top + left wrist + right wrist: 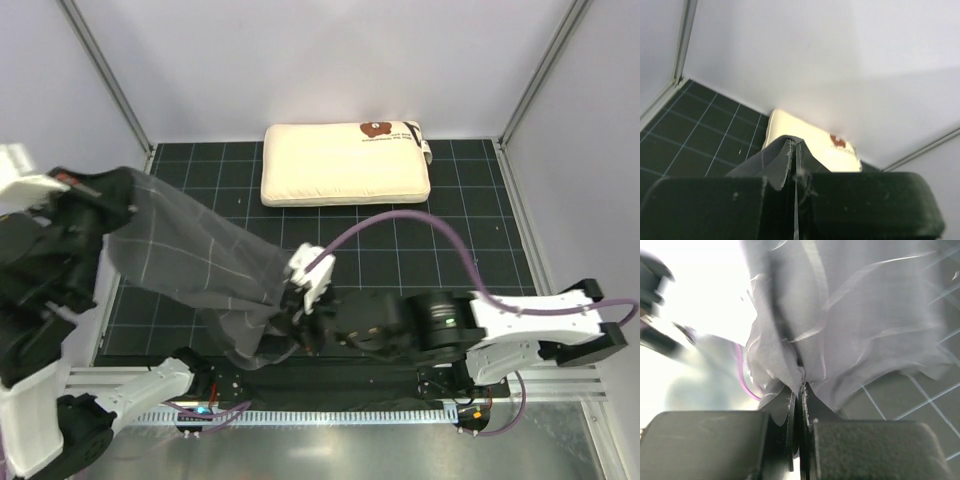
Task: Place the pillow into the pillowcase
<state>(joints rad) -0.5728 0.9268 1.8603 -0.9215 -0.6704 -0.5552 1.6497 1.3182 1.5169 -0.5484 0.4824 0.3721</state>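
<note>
**Both grippers clamped on the pillowcase, pillow waiting at twelve o'clock**

The left gripper, out at nine o'clock and raised, is clenched on a folded edge of the pillowcase. The right gripper, near six o'clock, is clenched on a bunched wad of the same cloth. The case hangs between them as a slanted sheet, off the mat. The pillow lies flat at twelve o'clock against the back wall, well apart from the case.

I judge the step to be finding and spreading the case's mouth; no opening shows yet. The next move likely calls for regrasping so that each gripper holds one layer only, then carrying the mouth toward the pillow. A purple cable arcs over the mat between the right arm and the pillow and could snag the cloth.
</note>
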